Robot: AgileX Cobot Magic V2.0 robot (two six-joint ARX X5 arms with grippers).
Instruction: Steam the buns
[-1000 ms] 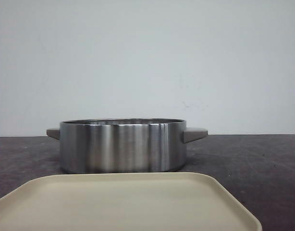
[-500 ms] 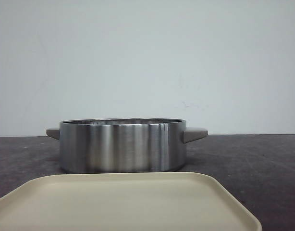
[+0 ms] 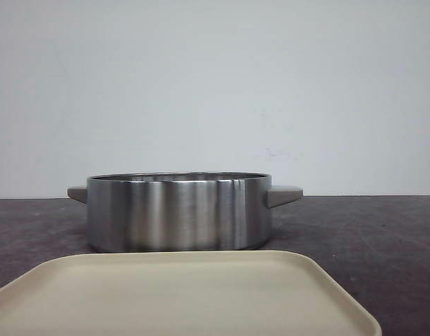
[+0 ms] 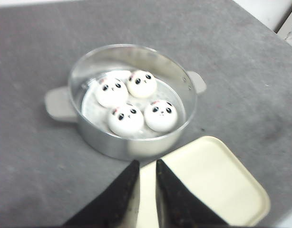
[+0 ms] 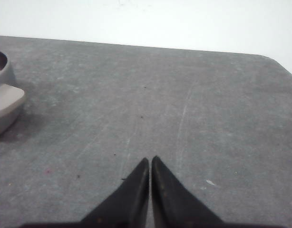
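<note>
Several glossy white buns (image 4: 125, 119) with black panda faces lie together inside a round steel pot (image 4: 136, 148). In the front view the pot (image 3: 180, 213) hides them behind its wall. My left gripper (image 4: 145, 164) hovers above the near corner of a cream tray (image 4: 217, 180), just short of the pot, its jaws a little apart and empty. My right gripper (image 5: 150, 160) is shut and empty over bare table, to the right of the pot, whose handle (image 5: 5, 102) shows at the edge of the right wrist view. Neither gripper shows in the front view.
The cream tray (image 3: 180, 294) lies in front of the pot, near the table's front edge. The pot has two grey side handles (image 3: 283, 194). The dark grey table (image 5: 184, 104) stretches to the right of the pot, with a white wall behind.
</note>
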